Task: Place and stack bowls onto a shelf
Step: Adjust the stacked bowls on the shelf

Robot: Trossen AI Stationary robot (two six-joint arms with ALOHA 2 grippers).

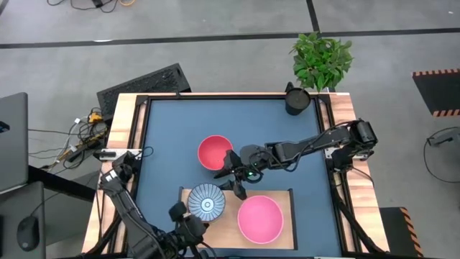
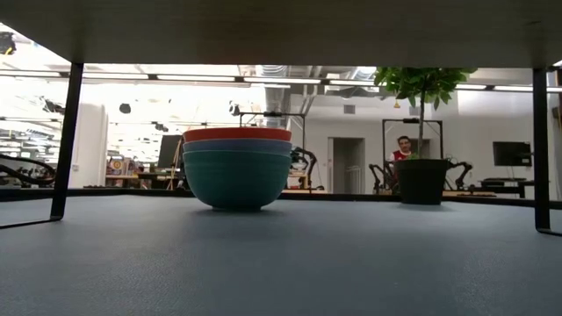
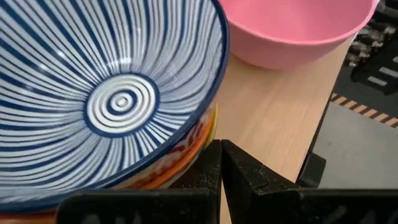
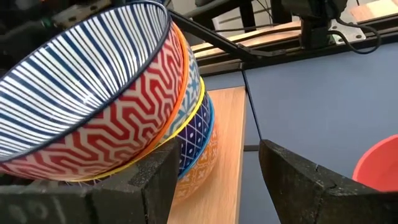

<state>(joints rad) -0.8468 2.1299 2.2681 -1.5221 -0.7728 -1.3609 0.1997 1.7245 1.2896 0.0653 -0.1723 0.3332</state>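
Right gripper (image 1: 231,178) open, beside striped stack (image 1: 207,201) on shelf (image 1: 228,226). Left gripper (image 3: 221,163) closed, near stack. Risk: toppling tilted stack if nudged.

Dark blue tabletop (image 1: 165,137), wood-framed. On it: red bowl (image 1: 214,151) stacked on a blue and a green one; dark plant pot at far edge; pale wooden shelf (image 1: 287,208) at near edge, apparently raised on legs.
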